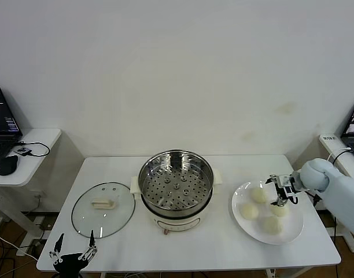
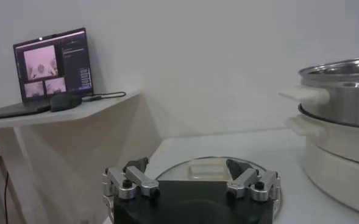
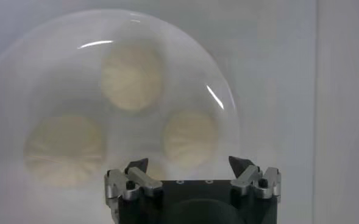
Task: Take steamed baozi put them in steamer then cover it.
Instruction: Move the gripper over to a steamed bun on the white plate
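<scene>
nothing steamed yet

my right claw (image 1: 280,194) hangs spread apart over the white plate (image 1: 292,234) where all four baozi (image 1: 249,211) sit; the steamer (image 1: 176,184) is bare mid-desk; the glass cover (image 1: 103,209) lies beside it; my left claw (image 1: 74,253), apart, idles near the front edge.
</scene>
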You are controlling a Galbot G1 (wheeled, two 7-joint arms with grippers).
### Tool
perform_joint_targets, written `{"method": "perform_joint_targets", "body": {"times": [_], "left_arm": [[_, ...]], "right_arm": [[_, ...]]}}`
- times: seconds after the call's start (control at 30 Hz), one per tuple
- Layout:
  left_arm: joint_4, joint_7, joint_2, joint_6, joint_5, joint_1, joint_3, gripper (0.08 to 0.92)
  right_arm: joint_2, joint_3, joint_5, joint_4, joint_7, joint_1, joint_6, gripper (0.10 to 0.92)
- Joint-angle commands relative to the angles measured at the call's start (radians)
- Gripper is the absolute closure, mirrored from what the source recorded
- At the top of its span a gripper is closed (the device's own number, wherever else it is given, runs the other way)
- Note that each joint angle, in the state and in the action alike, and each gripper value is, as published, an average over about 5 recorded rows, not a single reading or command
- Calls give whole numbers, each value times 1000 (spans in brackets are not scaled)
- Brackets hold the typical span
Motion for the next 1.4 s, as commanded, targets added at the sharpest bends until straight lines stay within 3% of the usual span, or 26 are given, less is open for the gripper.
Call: {"method": "perform_joint_targets", "body": {"times": [0.03, 1.0, 1.4], "left_arm": [[1, -1, 3, -6, 0, 3, -4, 177], [6, -3, 3, -9, -1, 3, -10, 177], [5, -4, 12, -9, -9, 3, -13, 177]], "right_arm": [[51, -23, -21, -41, 6, 14, -2, 238], [77, -22, -55, -80, 3, 17, -13, 436], [-34, -81, 63, 58, -14, 109, -28, 482]]}}
